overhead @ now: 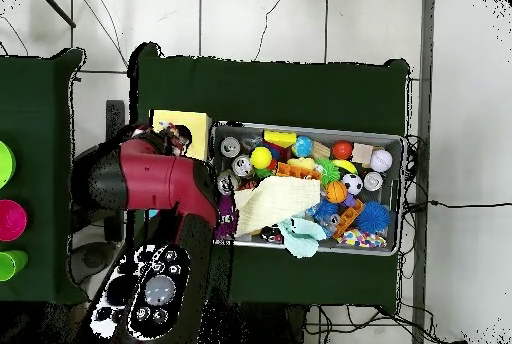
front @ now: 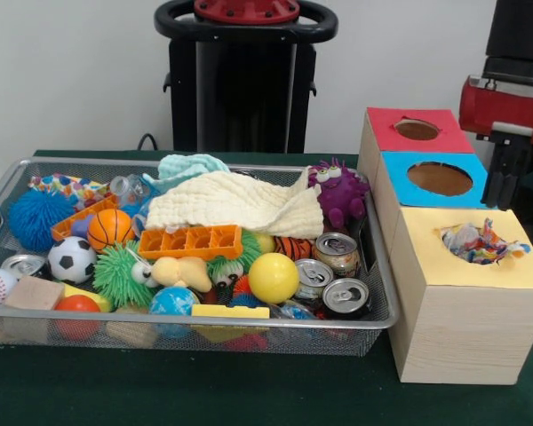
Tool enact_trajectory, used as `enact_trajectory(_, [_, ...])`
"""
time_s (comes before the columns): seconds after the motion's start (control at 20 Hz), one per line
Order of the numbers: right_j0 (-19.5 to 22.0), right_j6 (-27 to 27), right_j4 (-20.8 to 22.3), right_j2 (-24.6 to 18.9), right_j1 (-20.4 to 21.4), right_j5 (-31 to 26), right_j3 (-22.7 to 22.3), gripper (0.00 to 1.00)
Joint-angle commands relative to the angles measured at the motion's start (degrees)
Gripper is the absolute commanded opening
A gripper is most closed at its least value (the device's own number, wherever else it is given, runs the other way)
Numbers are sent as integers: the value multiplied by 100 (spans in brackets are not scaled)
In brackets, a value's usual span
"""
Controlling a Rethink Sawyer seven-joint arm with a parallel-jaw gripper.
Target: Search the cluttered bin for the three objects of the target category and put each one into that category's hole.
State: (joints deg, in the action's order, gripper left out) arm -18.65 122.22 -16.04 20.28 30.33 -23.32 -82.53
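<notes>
one wrapper in yellow box — toy-crowded bin

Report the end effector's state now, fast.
End effector: to the right of the blue-topped box, beside the yellow-topped box where a colourful wrapper sits in the hole. Open or closed cannot be told; nothing visibly held.

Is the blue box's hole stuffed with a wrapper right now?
No. In the front view the blue box shows an empty round hole; the colourful wrapper sits in the yellow box instead.
</notes>
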Motion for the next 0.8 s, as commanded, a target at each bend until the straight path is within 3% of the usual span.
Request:
enact_trajectory(0.05, [117, 1036, -47, -548, -328, 272, -749, 0])
enact_trajectory(0.8, [-9, 1239, -259, -723, -358, 627, -1032, 0])
